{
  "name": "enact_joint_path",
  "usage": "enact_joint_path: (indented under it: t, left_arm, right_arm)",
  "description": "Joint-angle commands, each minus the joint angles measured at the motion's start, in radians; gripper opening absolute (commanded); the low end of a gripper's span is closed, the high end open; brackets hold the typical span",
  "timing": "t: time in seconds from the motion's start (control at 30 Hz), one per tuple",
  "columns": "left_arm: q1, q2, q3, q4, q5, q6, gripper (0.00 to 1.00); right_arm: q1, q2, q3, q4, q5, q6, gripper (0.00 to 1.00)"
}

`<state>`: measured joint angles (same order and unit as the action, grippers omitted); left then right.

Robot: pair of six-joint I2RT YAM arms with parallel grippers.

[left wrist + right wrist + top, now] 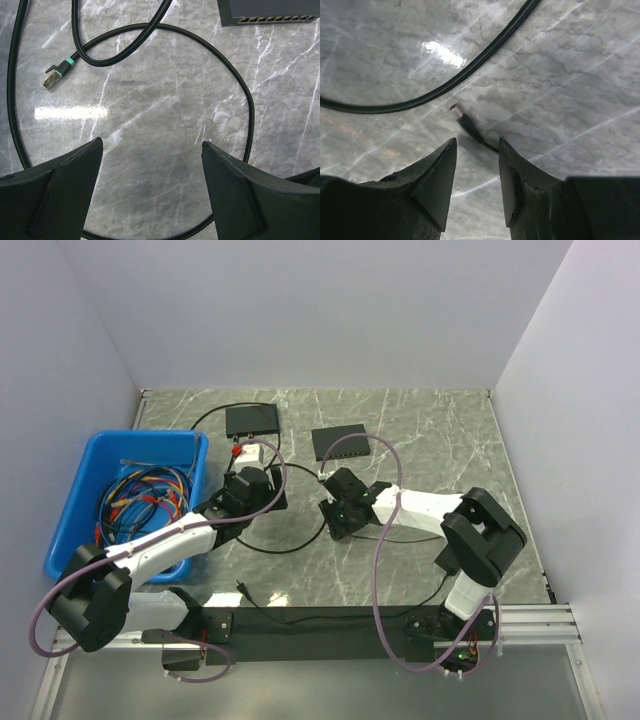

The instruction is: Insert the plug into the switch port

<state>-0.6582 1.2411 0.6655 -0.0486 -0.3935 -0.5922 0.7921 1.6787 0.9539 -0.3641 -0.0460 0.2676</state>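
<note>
- The plug (52, 77) lies flat on the tabletop (160, 100), ahead of the left gripper (151, 145) and off to its left side, well apart from the fingers.
- Its long axis is oblique. The metal tip points down-left, away from the switch (260, 9), and its cable leaves toward the upper right.
- The switch port (272, 19) is one of a row facing the left wrist camera, ahead and to the right.
- The left gripper is spread wide and holds nothing. I judge this arm to be the nearer one to the plug.
- The right gripper (477, 141) is narrowly parted, pinching nothing that I can see. A small round connector (461, 117) lies just ahead of it.
</note>
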Motion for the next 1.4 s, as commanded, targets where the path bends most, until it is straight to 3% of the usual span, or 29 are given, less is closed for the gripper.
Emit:
enact_joint_path:
  t: [0.0, 0.3, 0.9, 1.17, 1.37]
  left_arm:
    - [-0.003, -0.028, -0.007, 0.029, -0.01, -0.004, 0.86]
    - [-0.003, -0.034, -0.006, 0.024, -0.01, -0.004, 0.86]
    - [-0.001, -0.04, -0.009, 0.021, -0.018, 0.002, 0.87]
    - [-0.001, -0.04, -0.007, 0.029, -0.013, 0.002, 0.87]
    - [-0.001, -0.032, 0.02, 0.033, 0.022, -0.008, 0.86]
  right_arm:
    - [0.018, 0.024, 0.022, 0.033, 0.017, -0.001, 0.45]
    - [0.055, 0.052, 0.045, 0.008, 0.098, 0.002, 0.4]
    - [0.094, 0.138, 0.098, -0.041, 0.167, 0.016, 0.0]
    - [0.085, -0.003, 0.068, -0.047, 0.232, 0.047, 0.0]
    - [0.012, -0.164, 0.066, -0.073, 0.294, 0.084, 0.0]
